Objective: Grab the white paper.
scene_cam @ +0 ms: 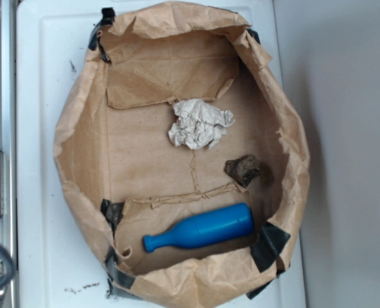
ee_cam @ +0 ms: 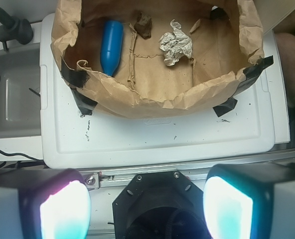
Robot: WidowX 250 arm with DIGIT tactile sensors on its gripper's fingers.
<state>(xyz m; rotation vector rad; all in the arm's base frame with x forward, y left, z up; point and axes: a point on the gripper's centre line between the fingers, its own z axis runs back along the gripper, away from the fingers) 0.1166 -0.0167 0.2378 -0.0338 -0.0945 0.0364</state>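
Your claw (ee_cam: 146, 201) is spread wide and empty, back outside the brown paper bag (scene_cam: 81, 160).

You'll find the white paper (scene_cam: 199, 124) alone on the bag floor, bare floor all round it, apart from the dark lump (scene_cam: 243, 169) and blue bottle (scene_cam: 203, 229).

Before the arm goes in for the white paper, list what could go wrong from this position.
1. The brown bag's raised, crumpled walls ring the white paper; a descending gripper, now open and well outside the bag, may snag the rim.
2. The small dark lump lies close to the paper and could get bumped or pinched along with it.
3. The paper is a loose, irregular wad; the fingers might catch only a corner, and it may slip out.
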